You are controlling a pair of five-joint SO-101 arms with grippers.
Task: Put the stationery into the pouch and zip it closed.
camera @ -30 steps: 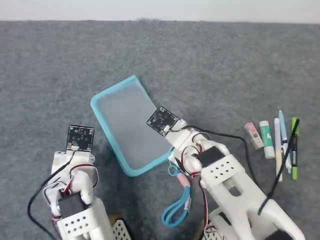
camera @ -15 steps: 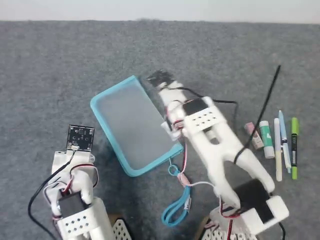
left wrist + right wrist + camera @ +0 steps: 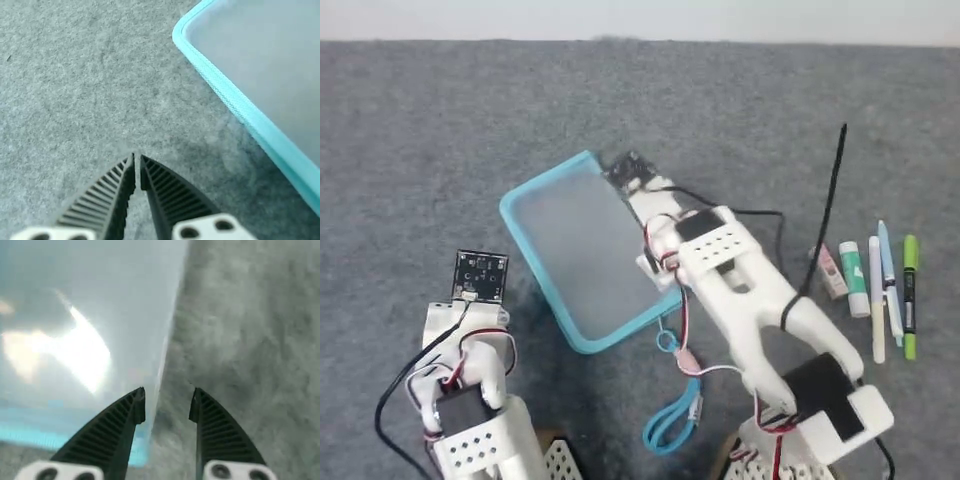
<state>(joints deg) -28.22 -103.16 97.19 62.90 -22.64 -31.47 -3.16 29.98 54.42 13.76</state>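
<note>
I see the pouch (image 3: pixel 582 250) flat mid-table at a diagonal: teal border, frosted panel, blue wrist strap (image 3: pixel 670 420) trailing off its near corner. The stationery (image 3: pixel 853 278) (five pieces by my count) lies in a row, close together, all outside it.

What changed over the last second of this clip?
The right claw moved away from the robot along the right edge of the pouch, open and empty. The left claw, pouch and stationery stayed put.
</note>
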